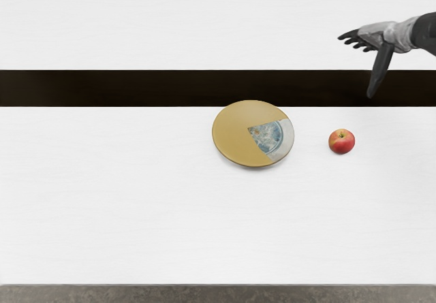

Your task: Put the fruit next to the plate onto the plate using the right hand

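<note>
The right hand (373, 39) hovered upper right, fingers spread, empty; it needed to drop squarely over the apple (341, 141) beside the plate (235, 136).

The right hand (373, 39) has a pale grey back, slim black fingers (351, 39) and a dark grey forearm (426, 30).

Open table (136, 208) lies between my right hand (377, 39) and the apple (341, 141). The plate (235, 134) sits left of the apple, with a bare gap between them.
</note>
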Available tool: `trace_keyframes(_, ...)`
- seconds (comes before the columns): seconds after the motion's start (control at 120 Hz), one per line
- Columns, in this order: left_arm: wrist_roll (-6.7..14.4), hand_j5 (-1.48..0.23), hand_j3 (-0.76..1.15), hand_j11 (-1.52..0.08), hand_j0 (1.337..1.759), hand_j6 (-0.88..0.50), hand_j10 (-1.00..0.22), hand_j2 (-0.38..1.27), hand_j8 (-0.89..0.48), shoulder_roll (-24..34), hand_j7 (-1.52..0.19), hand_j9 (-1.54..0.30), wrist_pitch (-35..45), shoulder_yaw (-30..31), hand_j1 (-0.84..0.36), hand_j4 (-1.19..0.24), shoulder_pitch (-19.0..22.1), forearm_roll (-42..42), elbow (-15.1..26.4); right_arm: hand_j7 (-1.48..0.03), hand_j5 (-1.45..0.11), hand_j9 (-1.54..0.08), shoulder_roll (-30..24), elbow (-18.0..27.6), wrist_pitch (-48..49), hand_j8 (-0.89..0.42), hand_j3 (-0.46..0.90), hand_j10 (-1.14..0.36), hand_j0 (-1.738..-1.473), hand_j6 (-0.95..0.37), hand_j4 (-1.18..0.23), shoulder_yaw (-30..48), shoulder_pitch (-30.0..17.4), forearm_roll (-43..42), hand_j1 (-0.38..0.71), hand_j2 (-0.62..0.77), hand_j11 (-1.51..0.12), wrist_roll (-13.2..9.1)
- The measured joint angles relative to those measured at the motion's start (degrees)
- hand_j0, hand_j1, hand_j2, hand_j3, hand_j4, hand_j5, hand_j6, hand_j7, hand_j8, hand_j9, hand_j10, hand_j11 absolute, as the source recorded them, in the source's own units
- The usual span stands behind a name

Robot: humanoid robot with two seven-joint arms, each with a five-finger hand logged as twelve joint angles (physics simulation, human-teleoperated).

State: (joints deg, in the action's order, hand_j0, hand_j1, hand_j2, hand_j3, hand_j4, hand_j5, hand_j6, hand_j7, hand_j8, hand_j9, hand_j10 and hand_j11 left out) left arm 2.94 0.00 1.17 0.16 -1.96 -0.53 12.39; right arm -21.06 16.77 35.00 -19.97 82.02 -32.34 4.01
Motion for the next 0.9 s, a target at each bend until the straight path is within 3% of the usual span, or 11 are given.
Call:
trace_keyframes(0.267, -0.01, 0.0, 0.0, 0.0, 1.658, 0.0, 0.0, 0.0, 0.0, 0.0, 0.0, 0.0, -0.02, 0.01, 0.35, 0.0, 0.02, 0.0, 0.0, -0.02, -0.02, -0.02, 0.43, 0.79, 0.0, -0.02, 0.0, -0.02, -1.658, -0.02, -0.02, -1.92, 1.04, -0.65, -0.33, 0.0, -0.02, -1.31)
trace_keyframes(0.383, -0.02, 0.0, 0.0, 0.0, 1.658, 0.0, 0.0, 0.0, 0.0, 0.0, 0.0, 0.0, 0.0, 0.0, 0.35, 0.0, -0.06, 0.0, 0.0, -0.03, -0.03, -0.03, -2.84, 8.68, 0.0, -0.02, 0.0, -0.02, -1.658, -0.02, -0.02, 1.56, 2.41, -0.21, -0.33, 0.0, -0.03, -3.2)
trace_keyframes(0.592, -0.01, 0.0, 0.0, 0.0, 1.658, 0.0, 0.0, 0.0, 0.0, 0.0, 0.0, 0.0, 0.0, 0.0, 0.35, 0.0, -0.05, 0.0, 0.0, -0.03, -0.03, -0.03, -16.69, 31.63, 0.0, -0.02, 0.0, -0.02, -1.658, -0.03, -0.02, 12.58, 1.62, 0.08, -0.32, 0.0, -0.03, -13.47)
trace_keyframes(0.75, -0.02, 0.0, 0.0, 0.0, 1.658, 0.0, 0.0, 0.0, 0.0, 0.0, 0.0, 0.0, 0.0, 0.0, 0.35, 0.0, -0.05, -0.01, 0.0, -0.03, -0.03, -0.03, -19.5, 45.79, -2.79, -0.03, 0.0, -0.02, -1.658, -0.03, -0.03, 13.98, -0.35, -2.14, -0.32, 0.0, -0.03, -25.45)
trace_keyframes(0.817, -0.02, 0.0, 0.0, 0.0, 1.658, 0.0, 0.0, 0.0, 0.0, 0.0, 0.0, 0.0, -0.01, 0.0, 0.35, 0.0, 0.01, -0.01, 0.0, -0.03, -0.03, -0.03, -20.45, 51.4, -8.04, -0.03, 0.0, -0.02, -1.658, -0.03, -0.03, 14.12, -0.66, -4.24, -0.32, 0.0, -0.03, -28.68)
trace_keyframes(0.9, -0.01, 0.0, 0.0, 0.0, 1.658, 0.0, 0.0, 0.0, 0.0, 0.0, 0.0, 0.0, 0.01, 0.0, 0.35, 0.0, -0.03, 0.0, 0.0, -0.03, -0.03, -0.03, -20.67, 55.11, -14.07, -0.03, 0.0, -0.02, -1.658, -0.03, -0.03, 14.22, -0.88, -5.74, -0.32, 0.0, -0.03, -31.36)
